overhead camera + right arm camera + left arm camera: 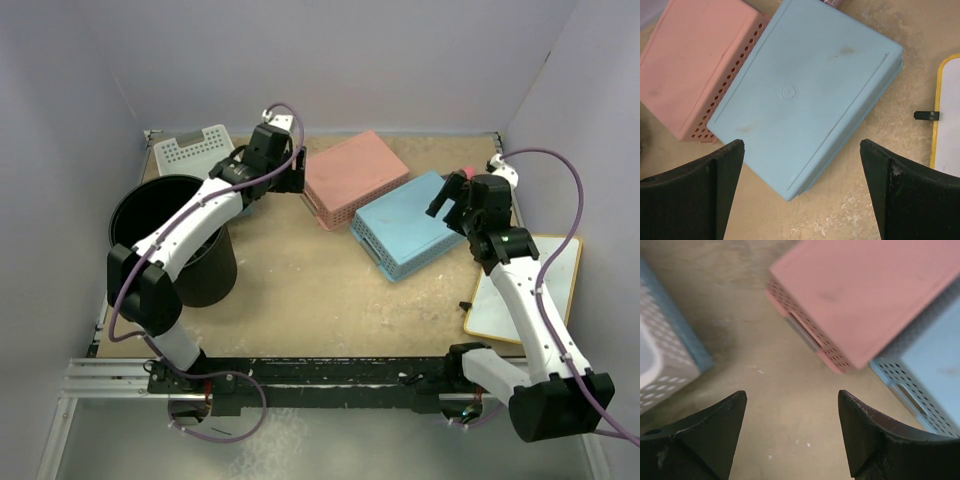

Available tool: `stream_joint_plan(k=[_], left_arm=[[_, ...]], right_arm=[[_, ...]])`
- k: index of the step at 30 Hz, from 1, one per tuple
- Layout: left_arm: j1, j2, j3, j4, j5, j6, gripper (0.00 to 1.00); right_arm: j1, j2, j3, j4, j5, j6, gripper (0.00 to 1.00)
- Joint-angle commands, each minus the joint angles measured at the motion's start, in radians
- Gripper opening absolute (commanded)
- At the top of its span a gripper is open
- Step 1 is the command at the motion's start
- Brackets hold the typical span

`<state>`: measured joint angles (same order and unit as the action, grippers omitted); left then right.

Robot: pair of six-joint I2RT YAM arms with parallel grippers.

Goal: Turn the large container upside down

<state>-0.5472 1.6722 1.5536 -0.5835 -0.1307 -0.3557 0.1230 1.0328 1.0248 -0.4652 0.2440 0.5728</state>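
left fingers [700, 435] apart, arm [195, 215] outstretched

This looks like a robotics lab test cell. Plain pale walls [330, 60] box in a worn tan tabletop [300, 290] on three sides. Along the bottom of the frame, an aluminium rail [100, 375] carries two arm bases, and purple cables [545, 152] hang loose. The props are simple: the large container [215, 272] at left, a pink basket [355, 175] and a blue basket [410, 225] at centre, and a whiteboard [560, 265] at right.
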Motion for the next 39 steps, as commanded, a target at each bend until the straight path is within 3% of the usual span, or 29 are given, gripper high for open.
stream_joint_plan(k=[1,4,11,14,20,28,33,35,36,39], left_arm=[[-0.007,0.019,0.096,-0.043,-0.268,-0.015,0.73],[0.011,0.078,0.179,-0.047,-0.387,-0.044,0.76],[0.062,0.253,0.438,-0.182,-0.533,-0.074,0.74],[0.068,0.258,0.457,-0.195,-0.571,-0.071,0.73],[0.157,0.373,0.540,-0.251,-0.505,-0.127,0.71],[0.225,0.433,0.467,-0.214,-0.456,-0.170,0.60],[0.234,0.437,0.453,-0.192,-0.400,-0.164,0.38],[0.237,0.452,0.475,-0.209,-0.393,-0.155,0.19],[0.237,0.459,0.490,-0.219,-0.397,-0.150,0.04],[0.236,0.443,0.546,-0.245,-0.409,-0.128,0.00]], right_arm=[[-0.005,0.022,-0.008,0.011,-0.030,-0.004,1.00],[-0.005,0.029,-0.006,0.010,-0.047,-0.003,1.00],[-0.005,0.006,-0.016,-0.002,-0.052,-0.014,1.00],[-0.005,-0.005,-0.038,-0.004,-0.049,-0.024,1.00],[-0.005,0.029,-0.047,0.013,-0.098,-0.024,1.00],[-0.005,0.014,-0.063,-0.003,-0.112,-0.033,1.00],[-0.005,0.013,-0.058,-0.001,-0.114,-0.048,1.00],[-0.005,0.014,-0.048,-0.004,-0.111,-0.050,1.00],[-0.005,0.015,-0.045,-0.006,-0.109,-0.050,1.00],[-0.005,0.012,-0.043,-0.005,-0.113,-0.045,1.00]])
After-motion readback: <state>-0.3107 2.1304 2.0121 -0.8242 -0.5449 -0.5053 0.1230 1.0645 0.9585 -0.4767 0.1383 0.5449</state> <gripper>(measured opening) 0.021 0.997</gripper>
